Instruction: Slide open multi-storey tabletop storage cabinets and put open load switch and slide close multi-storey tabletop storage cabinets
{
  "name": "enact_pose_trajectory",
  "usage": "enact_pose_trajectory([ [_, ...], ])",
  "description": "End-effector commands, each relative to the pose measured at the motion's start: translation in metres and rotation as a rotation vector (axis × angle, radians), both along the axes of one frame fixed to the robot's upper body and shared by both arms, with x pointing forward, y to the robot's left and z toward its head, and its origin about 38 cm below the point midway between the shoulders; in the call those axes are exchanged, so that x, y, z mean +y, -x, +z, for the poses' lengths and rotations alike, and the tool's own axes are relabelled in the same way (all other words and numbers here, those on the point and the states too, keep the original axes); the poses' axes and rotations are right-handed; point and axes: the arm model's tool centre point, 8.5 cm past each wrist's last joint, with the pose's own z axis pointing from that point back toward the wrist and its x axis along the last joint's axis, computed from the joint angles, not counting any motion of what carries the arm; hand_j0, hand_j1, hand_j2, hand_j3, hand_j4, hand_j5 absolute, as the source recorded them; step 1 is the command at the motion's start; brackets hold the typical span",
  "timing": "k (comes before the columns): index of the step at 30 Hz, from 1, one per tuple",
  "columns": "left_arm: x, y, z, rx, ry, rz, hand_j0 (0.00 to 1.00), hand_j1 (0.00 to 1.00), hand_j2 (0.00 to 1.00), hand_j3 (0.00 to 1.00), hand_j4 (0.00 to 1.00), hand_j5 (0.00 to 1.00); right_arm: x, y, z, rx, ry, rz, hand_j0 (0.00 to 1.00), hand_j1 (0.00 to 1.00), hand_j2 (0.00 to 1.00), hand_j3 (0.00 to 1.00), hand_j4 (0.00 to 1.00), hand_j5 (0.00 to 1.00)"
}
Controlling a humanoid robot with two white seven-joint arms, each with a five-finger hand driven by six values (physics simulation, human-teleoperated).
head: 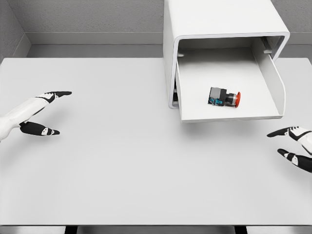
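right robot hand [294, 145] cut off at frame edge, load switch [224, 97] in open drawer [273, 78].

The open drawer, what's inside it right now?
The drawer holds one load switch, dark-bodied with a red button end, lying on its side on the drawer floor. The drawer's back, inside the cabinet, is hidden.

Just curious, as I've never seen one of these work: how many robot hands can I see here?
2. The left hand hovers over the table's left edge; the right hand is at the right edge, below the open drawer.
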Motion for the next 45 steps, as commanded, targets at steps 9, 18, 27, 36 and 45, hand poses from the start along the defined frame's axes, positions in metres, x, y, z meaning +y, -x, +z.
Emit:
enact_pose_trajectory([
  [9, 0.0, 0.0, 0.001, -0.001, 0.007, 0.002, 1.0, 1.0, 1.0, 1.0, 1.0, 1.0, 0.016, -0.014, 0.009, -0.048, -0.031, 0.038, 0.64, 0.64, 0.64, 0.64, 0.64, 0.64],
  [18, -0.001, 0.0, 0.0, -0.001, 0.011, 0.002, 1.0, 1.0, 1.0, 1.0, 1.0, 1.0, 0.027, -0.023, 0.012, -0.065, -0.039, 0.071, 0.64, 0.64, 0.64, 0.64, 0.64, 0.64],
  [27, 0.0, 0.0, 0.001, -0.001, 0.01, 0.002, 1.0, 1.0, 1.0, 1.0, 1.0, 1.0, 0.035, -0.029, 0.013, -0.071, -0.038, 0.098, 0.64, 0.64, 0.64, 0.64, 0.64, 0.64],
  [36, 0.0, 0.0, 0.0, 0.0, 0.008, 0.002, 1.0, 1.0, 1.0, 1.0, 1.0, 1.0, 0.059, -0.046, 0.017, -0.102, -0.066, 0.159, 0.64, 0.64, 0.64, 0.64, 0.64, 0.64],
  [45, 0.0, 0.0, 0.0, 0.0, 0.008, 0.002, 1.0, 1.0, 1.0, 1.0, 1.0, 1.0, 0.067, -0.055, 0.025, -0.135, -0.071, 0.176, 0.64, 0.64, 0.64, 0.64, 0.64, 0.64],
])
